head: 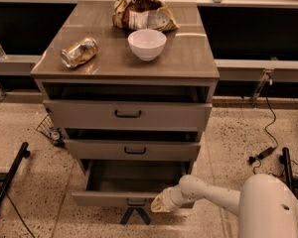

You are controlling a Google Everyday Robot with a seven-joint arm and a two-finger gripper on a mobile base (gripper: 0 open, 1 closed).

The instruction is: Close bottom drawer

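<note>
The bottom drawer is the lowest of three grey-brown drawers. It stands pulled out, its empty inside showing, with a small black handle at the middle of its flat front. My gripper is at the end of the white arm, low down, pressed against the right part of that front. The middle drawer and the top drawer above it also stand slightly out.
On the cabinet top are a white bowl, a crushed can lying on its side and a crumpled bag. A blue mark is on the speckled floor in front. Cables lie at the right, a black stand at the left.
</note>
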